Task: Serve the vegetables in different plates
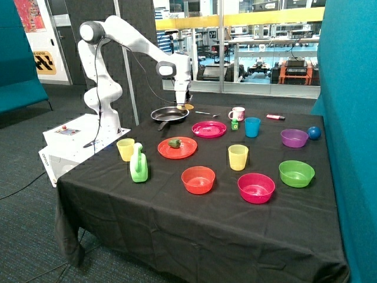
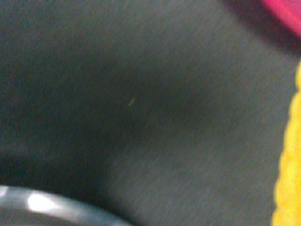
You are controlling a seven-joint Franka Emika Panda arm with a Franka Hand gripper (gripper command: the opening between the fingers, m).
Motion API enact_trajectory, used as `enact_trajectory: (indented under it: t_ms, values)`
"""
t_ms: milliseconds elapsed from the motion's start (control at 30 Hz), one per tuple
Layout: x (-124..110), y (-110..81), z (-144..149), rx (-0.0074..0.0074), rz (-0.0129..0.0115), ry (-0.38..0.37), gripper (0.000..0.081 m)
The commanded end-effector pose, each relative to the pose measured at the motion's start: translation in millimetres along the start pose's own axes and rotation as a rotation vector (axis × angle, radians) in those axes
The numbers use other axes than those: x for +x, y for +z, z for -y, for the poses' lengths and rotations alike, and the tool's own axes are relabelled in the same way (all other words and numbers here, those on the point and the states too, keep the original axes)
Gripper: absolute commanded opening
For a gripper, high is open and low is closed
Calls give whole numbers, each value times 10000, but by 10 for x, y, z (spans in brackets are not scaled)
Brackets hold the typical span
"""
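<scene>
The dark green lumpy vegetable [image 1: 174,142] lies on the red-orange plate [image 1: 185,152] near the table's middle. The magenta-pink plate [image 1: 209,129] sits behind it with nothing on it. My gripper [image 1: 183,105] hangs just above the far rim of the black frying pan [image 1: 169,114], shut on the yellow-orange vegetable [image 1: 188,107], which it holds off the table. In the wrist view the yellow piece [image 2: 289,160] fills one edge, with the pan's rim [image 2: 42,203] and a corner of the magenta plate [image 2: 287,12] over the black cloth.
A green bottle [image 1: 234,124], white mug [image 1: 237,113] and blue cup [image 1: 252,127] stand beside the magenta plate. Two yellow cups [image 1: 238,157] [image 1: 125,149], a green watering can [image 1: 139,165] and red [image 1: 198,179], pink [image 1: 256,187], green [image 1: 296,173] and purple [image 1: 294,138] bowls stand nearer the front.
</scene>
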State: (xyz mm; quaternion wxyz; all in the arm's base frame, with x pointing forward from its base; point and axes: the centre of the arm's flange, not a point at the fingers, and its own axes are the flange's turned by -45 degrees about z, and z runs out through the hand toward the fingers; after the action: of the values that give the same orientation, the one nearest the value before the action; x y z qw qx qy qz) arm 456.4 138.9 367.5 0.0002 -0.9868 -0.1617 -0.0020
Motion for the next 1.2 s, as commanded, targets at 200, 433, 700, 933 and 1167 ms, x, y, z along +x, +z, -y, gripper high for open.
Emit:
enact_trajectory:
  t_ms: [200, 433, 700, 933, 1167]
  values:
    - [650, 1, -581, 1, 41, 360, 0]
    - [853, 180, -671, 1, 41, 466, 0]
    - [992, 394, -726, 1, 41, 544, 0]
    - [1132, 550, -775, 1, 41, 622, 0]
    - [1211, 700, -891, 0, 41, 863, 0]
